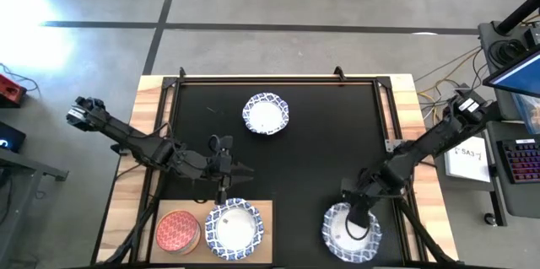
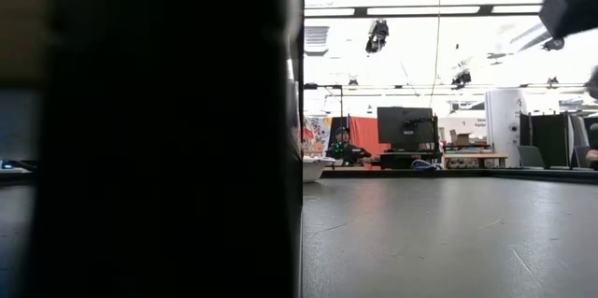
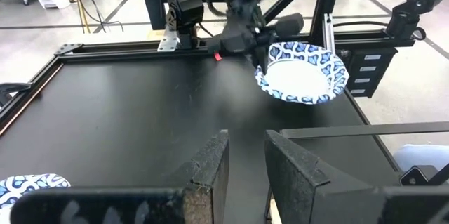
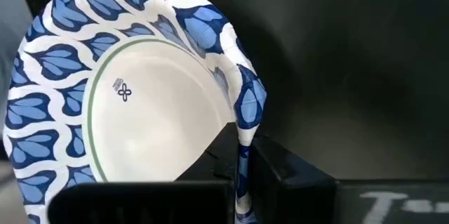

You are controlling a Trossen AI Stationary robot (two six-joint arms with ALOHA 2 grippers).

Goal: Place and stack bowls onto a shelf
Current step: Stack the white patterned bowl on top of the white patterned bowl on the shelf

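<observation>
You're mid-pickup here: your right gripper has clamped onto the rim of a blue-patterned bowl near the mat's front right corner, and it looks lifted in the left wrist view. The shelf sits front left, already holding a red bowl and a patterned one. Left gripper hovers just behind it, fingers parted, holding nothing. Next I'd carry yours across to the shelf, minding that left arm.
</observation>
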